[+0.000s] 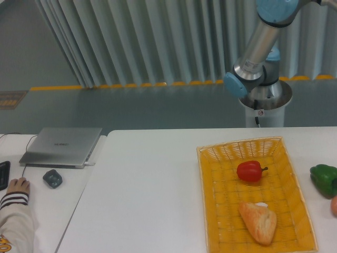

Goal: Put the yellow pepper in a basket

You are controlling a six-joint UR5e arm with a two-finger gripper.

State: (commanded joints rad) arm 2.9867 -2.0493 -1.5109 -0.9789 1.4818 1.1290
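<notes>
The yellow-orange wicker basket [221, 211] lies on the right half of the white table. Inside it sit a red bell pepper [249, 171] and a bread roll [258, 222]. The yellow pepper is out of view. Only the arm's base, shoulder and lower link [258, 47] show, behind the table at the upper right; the gripper itself is beyond the top edge of the picture.
A green bell pepper [324, 178] lies on the table right of the basket, with an orange-pink thing [334, 206] cut off by the right edge below it. On the left desk are a closed laptop [61, 145], a mouse [52, 178] and a person's hand [16, 186].
</notes>
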